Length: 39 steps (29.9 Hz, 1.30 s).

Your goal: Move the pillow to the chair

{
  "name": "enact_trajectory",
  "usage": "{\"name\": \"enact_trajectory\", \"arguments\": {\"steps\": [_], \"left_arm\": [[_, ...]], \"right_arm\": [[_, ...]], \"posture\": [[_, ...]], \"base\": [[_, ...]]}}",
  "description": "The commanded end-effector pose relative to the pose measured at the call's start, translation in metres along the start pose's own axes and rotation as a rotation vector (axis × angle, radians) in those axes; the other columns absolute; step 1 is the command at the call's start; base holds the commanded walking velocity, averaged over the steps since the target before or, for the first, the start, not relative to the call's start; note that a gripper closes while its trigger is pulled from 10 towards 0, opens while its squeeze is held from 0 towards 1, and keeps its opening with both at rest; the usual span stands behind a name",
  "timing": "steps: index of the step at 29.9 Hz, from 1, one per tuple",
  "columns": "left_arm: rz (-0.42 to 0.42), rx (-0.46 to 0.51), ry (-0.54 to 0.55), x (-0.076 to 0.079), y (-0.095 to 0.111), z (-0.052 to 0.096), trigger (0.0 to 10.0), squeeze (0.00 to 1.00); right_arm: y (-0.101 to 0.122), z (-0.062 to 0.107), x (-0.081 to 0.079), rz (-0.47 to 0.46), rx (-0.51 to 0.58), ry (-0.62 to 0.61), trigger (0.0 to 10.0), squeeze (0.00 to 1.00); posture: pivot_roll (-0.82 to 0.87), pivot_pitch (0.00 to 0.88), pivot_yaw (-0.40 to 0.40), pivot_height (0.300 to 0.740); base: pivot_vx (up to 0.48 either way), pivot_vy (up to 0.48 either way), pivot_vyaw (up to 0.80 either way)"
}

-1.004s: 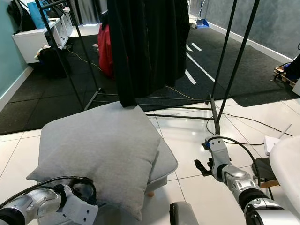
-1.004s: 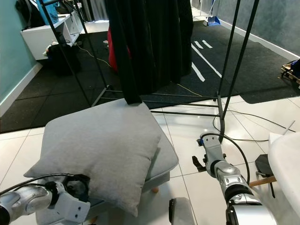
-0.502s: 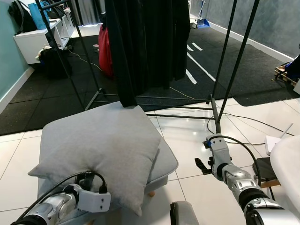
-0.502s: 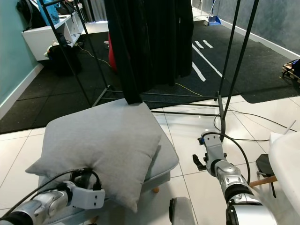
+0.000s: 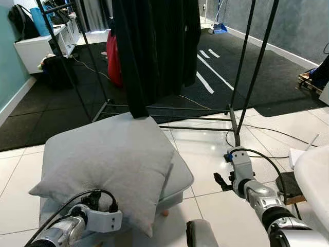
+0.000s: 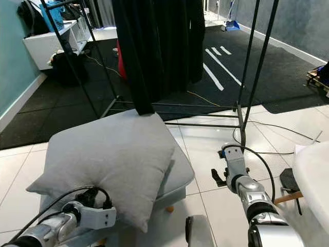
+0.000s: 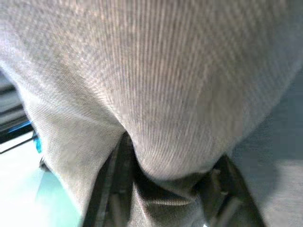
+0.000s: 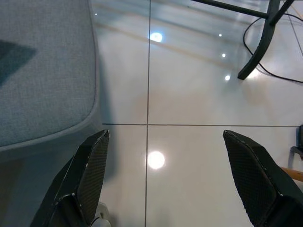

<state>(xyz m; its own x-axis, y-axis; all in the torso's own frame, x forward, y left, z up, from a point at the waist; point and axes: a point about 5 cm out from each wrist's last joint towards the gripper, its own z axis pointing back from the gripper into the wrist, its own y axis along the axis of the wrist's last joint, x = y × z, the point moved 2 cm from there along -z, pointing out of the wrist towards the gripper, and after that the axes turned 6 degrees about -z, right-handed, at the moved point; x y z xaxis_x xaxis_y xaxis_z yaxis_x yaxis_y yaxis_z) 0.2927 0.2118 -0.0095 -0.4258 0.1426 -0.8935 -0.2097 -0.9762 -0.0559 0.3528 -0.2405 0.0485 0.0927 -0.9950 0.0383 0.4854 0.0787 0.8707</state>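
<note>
In the left wrist view the two black fingers (image 7: 118, 184) of the left gripper (image 7: 165, 189) are clenched on a fold of grey ribbed fabric at the near edge of the pillow (image 5: 110, 167); the cloth bunches between them and bulges out beyond. From the head, this gripper (image 5: 97, 203) sits tucked under the pillow's near edge, toward its left corner, with a black cable looping over the wrist.

The right gripper (image 8: 165, 189) has its two fingers (image 8: 87, 175) spread wide, grasping nothing, above the white tiled floor (image 5: 216, 149). It hangs to the right of the chair, well apart from the pillow.

There is one pillow, one grey cushioned chair seat (image 5: 180, 177), and two grippers. The pillow is square rather than long, so no long axis shows; it lies flat on the seat, turned diamond-wise, with one corner pointing away toward the black curtain (image 5: 154, 46) and the opposite corner hanging over the seat's near edge beside the left gripper. It covers most of the seat, leaving a strip bare on the right.

Beyond the chair stand a black metal frame (image 5: 241, 92) with dark fabric hung from it and a dark mat (image 5: 61, 110). A white rounded surface (image 5: 316, 180) rises at the far right.
</note>
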Motion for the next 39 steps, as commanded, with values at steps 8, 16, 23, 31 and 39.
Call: {"name": "enact_trajectory", "arguments": {"steps": [8, 16, 23, 31, 39], "left_arm": [[0.066, -0.063, 0.074, -0.012, -0.006, -0.005, 0.0, 0.00], [0.434, -0.077, 0.301, -0.059, -0.015, -0.009, 0.0, 0.00], [0.783, -0.088, 0.489, -0.099, -0.033, -0.004, 0.0, 0.00], [1.272, 0.042, 0.808, -0.165, -0.055, 0.020, 0.0, 0.00], [1.494, 0.181, 0.891, -0.181, -0.054, 0.035, 0.0, 0.00]], "right_arm": [[0.014, 0.000, 0.001, -0.005, 0.051, 0.008, 10.0, 0.00], [0.024, -0.002, -0.002, -0.035, 0.088, 0.028, 10.0, 0.00], [0.036, -0.002, -0.007, -0.066, 0.135, 0.067, 10.0, 0.00], [0.048, -0.004, -0.018, -0.097, 0.181, 0.132, 10.0, 0.00], [0.052, -0.005, -0.024, -0.102, 0.192, 0.160, 10.0, 0.00]], "posture": [[-0.25, 0.067, 0.035, 0.376], [-0.25, 0.058, 0.028, 0.376], [-0.25, 0.050, 0.027, 0.381], [-0.24, 0.039, 0.020, 0.410], [-0.23, 0.023, 0.015, 0.430]], "base": [[0.000, 0.000, 0.00], [0.000, 0.000, 0.00], [0.000, 0.000, 0.00], [0.000, 0.000, 0.00], [0.000, 0.000, 0.00]]}}
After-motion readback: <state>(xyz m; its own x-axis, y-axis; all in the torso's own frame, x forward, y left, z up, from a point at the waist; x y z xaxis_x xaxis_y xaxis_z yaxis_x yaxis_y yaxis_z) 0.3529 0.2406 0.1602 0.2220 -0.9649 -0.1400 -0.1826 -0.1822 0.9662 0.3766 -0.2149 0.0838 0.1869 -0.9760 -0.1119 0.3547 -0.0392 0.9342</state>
